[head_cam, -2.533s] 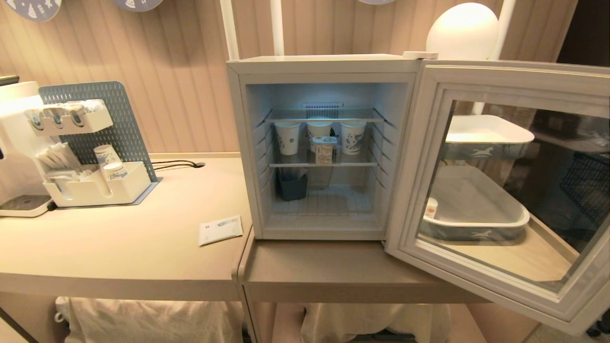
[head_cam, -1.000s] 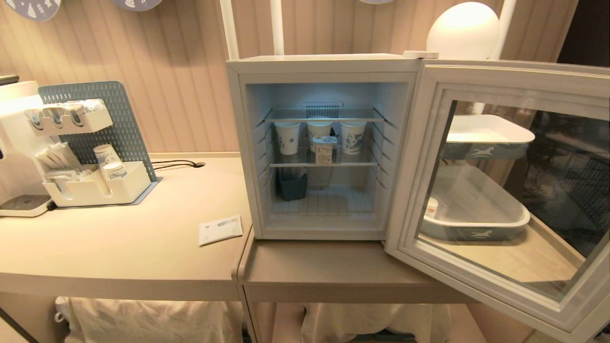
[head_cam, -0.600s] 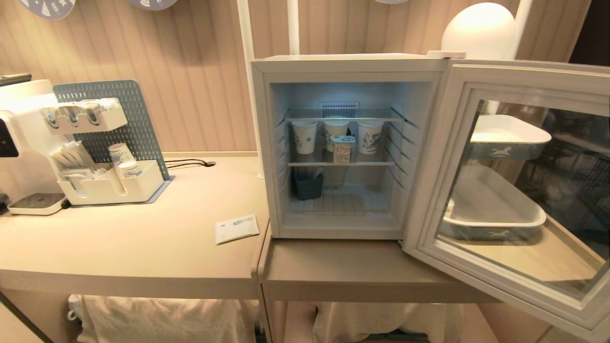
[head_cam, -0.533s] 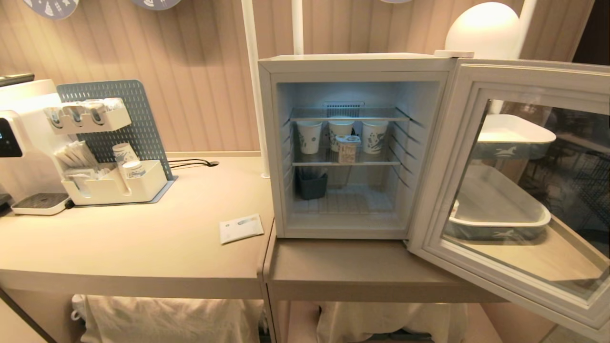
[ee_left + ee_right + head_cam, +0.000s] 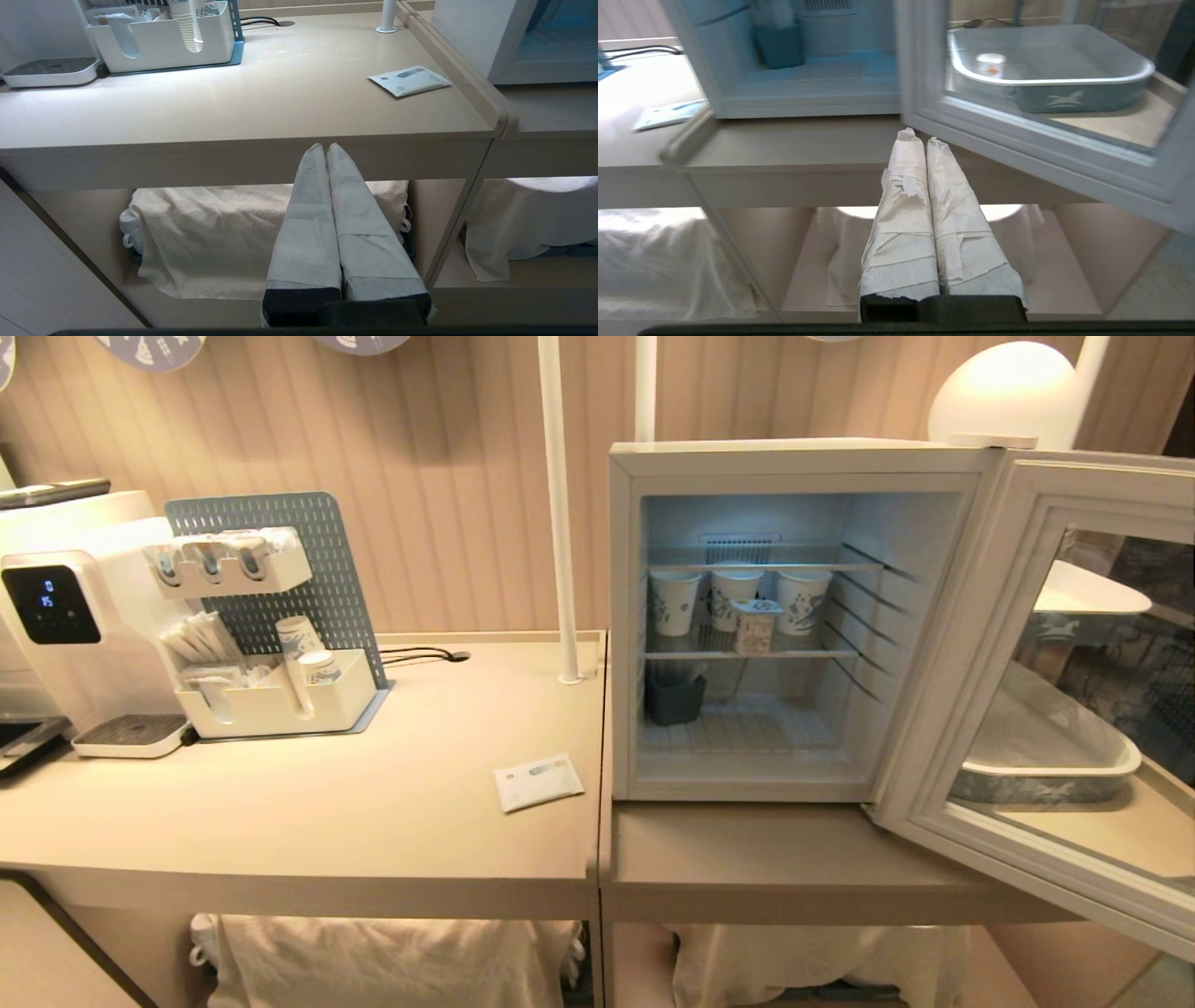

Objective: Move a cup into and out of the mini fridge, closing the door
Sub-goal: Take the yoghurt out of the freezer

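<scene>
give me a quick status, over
Left gripper and right gripper shut, empty, below counter edge. Cup in tray behind open door. Door between gripper and cup.

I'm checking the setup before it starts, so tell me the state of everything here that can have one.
White boxy mini fridge: interior lit.
White-framed glass door: swung wide open.
Squat white yogurt-style cup: upright in the grey tray.
White drink dispenser: display lit.
Left claw: shut, empty.
Right claw: shut, empty.

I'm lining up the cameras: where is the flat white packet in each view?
Head view: packet on the table, left of the mini fridge.
Left wrist view: packet at upper right.
Right wrist view: packet at left edge.
Shared landmark: mini fridge's bottom front frame.
</scene>
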Controlling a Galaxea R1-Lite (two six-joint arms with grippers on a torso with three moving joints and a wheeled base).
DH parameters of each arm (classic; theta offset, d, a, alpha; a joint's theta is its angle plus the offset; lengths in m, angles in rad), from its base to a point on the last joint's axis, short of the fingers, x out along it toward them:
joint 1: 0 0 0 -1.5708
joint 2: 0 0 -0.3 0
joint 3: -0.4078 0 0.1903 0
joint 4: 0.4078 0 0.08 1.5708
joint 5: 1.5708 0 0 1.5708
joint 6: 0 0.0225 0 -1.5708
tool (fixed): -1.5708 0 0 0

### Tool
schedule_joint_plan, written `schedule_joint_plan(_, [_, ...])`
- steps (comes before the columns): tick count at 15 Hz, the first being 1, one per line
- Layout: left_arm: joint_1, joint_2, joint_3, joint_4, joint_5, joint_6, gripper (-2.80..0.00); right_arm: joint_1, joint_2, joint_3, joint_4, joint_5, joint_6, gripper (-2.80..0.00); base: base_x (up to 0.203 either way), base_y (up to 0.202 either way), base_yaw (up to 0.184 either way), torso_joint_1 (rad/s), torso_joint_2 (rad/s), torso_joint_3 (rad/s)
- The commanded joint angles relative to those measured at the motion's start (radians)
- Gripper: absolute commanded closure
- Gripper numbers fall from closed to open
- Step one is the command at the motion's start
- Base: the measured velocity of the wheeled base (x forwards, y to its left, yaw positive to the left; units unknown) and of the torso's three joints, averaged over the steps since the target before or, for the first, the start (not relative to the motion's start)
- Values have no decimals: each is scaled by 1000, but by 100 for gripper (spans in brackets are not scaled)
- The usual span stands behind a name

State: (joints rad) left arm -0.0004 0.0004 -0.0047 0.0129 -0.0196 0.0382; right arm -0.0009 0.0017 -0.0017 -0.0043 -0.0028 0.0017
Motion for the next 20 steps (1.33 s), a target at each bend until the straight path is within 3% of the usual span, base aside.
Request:
schedule_joint_plan(1, [0,-2,0,-1,0,0,0,-1,1,0,0,0,0,0,0,193,-1,-1,2,5])
schedule_joint_plan(7, [0,-2,0,0,0,2,0,-1,1,0,0,0,0,0,0,161,1,3,6,2])
schedule_joint_plan(11, [0,-2,-1,2,1,3,0,-1,1,0,0,0,0,0,25,2,2,1,-1,1])
schedule_joint_plan(17, [0,-2,-1,1,1,2,0,-1,1,0,0,0,0,0,188,1,0,6,1,0])
schedule_joint_plan(20, [0,-2,0,1,1,0,0,-1,-1,-12,0,-2,1,0,41,0,0,4,4,-1])
